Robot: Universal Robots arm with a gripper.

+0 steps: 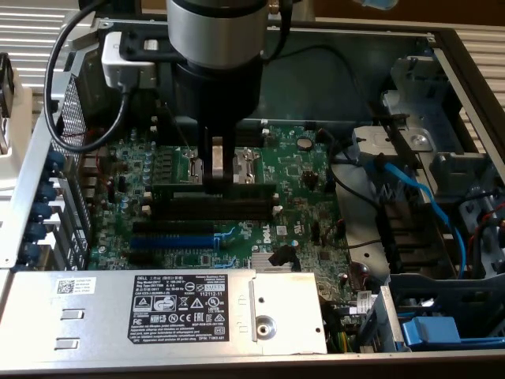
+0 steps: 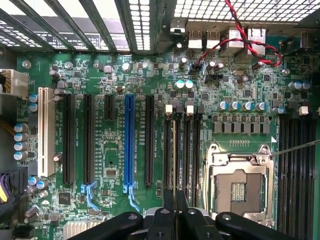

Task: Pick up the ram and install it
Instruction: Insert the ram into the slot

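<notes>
- Dark-green and seen edge-on, the ram (image 2: 175, 150) (image 1: 248, 192) stands along one of the black memory slots (image 2: 193, 150). I cannot tell how deep it sits.
- The gripper (image 2: 175, 199) (image 1: 217, 180) is clamped on the ram, fingers (image 2: 164, 212) pressed to both faces, near its mid-length in the exterior view.
- The empty CPU socket (image 2: 240, 185) lies just beside the slot bank.
- The blue expansion slot (image 2: 129, 145) (image 1: 173, 239) lies on the other side.
- The grey power supply (image 1: 95, 316) sits beyond the blue slot.

An open computer case (image 1: 355, 71) holds a green motherboard (image 1: 304, 170) on its floor. A labelled silver box (image 1: 95, 304) lies along one case edge.
</notes>
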